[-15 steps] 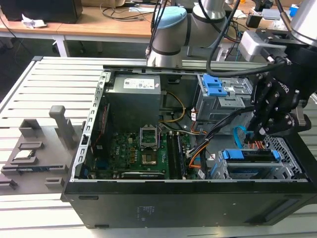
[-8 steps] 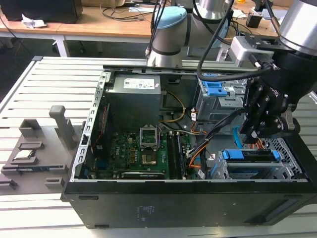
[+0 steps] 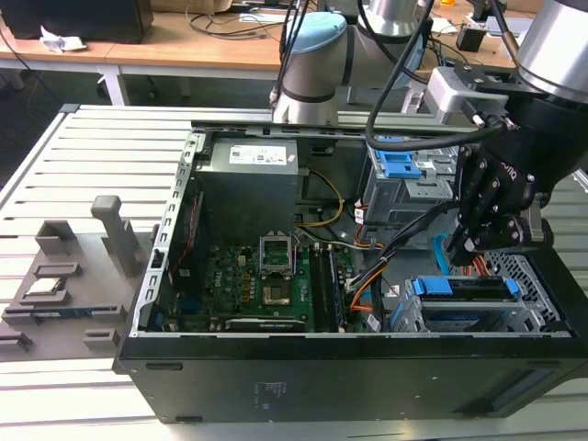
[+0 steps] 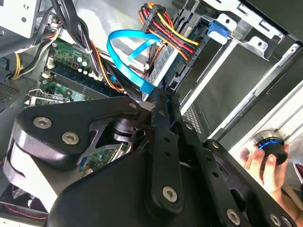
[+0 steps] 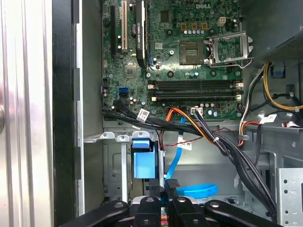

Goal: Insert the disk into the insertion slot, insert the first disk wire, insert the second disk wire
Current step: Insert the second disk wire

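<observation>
The disk (image 3: 462, 292) already sits in the insertion slot (image 3: 528, 308), low at the exterior view's right end of the computer case (image 3: 276, 386). Its long side runs across the slot, with the blue bracket on top. The hand (image 3: 462, 246) hangs just above the disk, closer to it than to the taller cage behind. In the second wrist view the hand (image 4: 158, 94) is clenched on the end of a flat blue wire (image 4: 125, 59), which loops up from the fingers.
</observation>
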`<state>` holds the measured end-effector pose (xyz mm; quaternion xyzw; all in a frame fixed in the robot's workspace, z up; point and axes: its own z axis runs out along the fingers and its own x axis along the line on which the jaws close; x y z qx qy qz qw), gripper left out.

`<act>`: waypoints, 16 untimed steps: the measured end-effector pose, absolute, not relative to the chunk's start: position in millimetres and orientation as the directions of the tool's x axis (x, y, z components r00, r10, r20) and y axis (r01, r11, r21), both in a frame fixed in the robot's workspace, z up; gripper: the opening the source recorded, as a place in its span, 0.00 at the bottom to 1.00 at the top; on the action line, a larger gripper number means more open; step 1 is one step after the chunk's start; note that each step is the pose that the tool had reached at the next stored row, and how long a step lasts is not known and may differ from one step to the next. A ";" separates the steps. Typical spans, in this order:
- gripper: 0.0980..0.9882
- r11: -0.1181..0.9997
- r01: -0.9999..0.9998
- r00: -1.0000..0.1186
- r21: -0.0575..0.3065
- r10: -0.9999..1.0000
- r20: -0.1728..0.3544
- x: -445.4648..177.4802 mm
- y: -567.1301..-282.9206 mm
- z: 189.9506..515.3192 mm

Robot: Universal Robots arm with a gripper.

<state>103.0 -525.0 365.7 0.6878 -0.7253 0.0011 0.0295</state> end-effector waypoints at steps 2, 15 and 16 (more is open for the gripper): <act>0.07 0.054 -0.998 -0.052 0.039 -0.998 0.045 102.9 -525.4 365.7; 0.07 0.054 -0.998 -0.052 0.039 -0.997 0.048 118.2 -531.5 348.4; 0.07 0.054 -0.998 -0.052 0.039 -0.997 0.048 118.5 -532.0 348.0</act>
